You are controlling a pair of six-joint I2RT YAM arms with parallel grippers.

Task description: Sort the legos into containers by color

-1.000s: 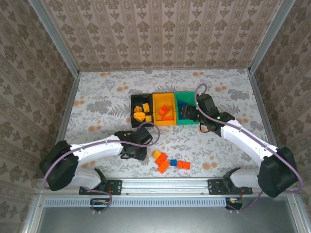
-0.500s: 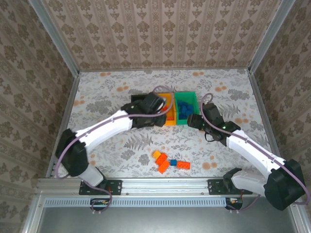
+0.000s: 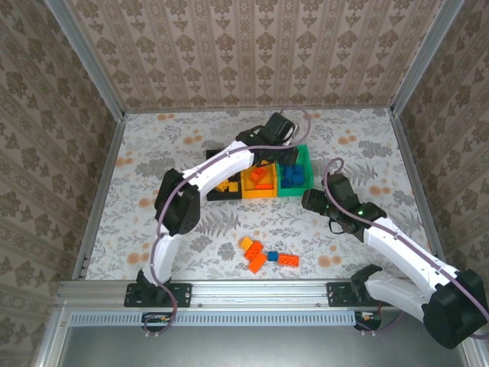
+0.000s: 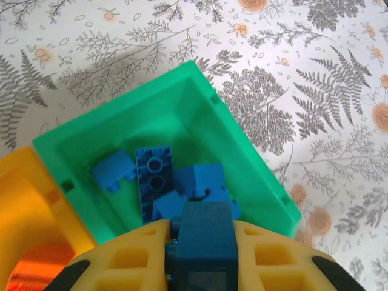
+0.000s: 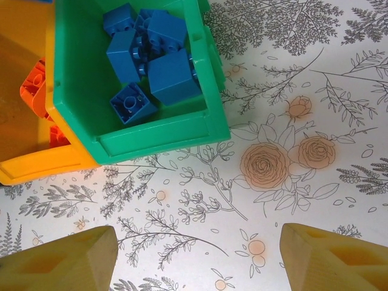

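Note:
My left gripper is shut on a blue lego and hangs over the green container, which holds several blue legos. From above, the left arm reaches across the row of containers, its gripper at the green one. Beside it stand the yellow-orange container with orange-red legos and the black container with yellow legos. My right gripper is open and empty over bare table, just in front of the green container. Its fingers stand wide apart.
Three orange-red legos and one blue lego lie loose on the table near the front edge, between the two arms. Metal rails and patterned walls close the table in on three sides.
The left arm has swung from the front left of the table up and across the containers to the green one. The right arm has drawn back from the green container toward the front.

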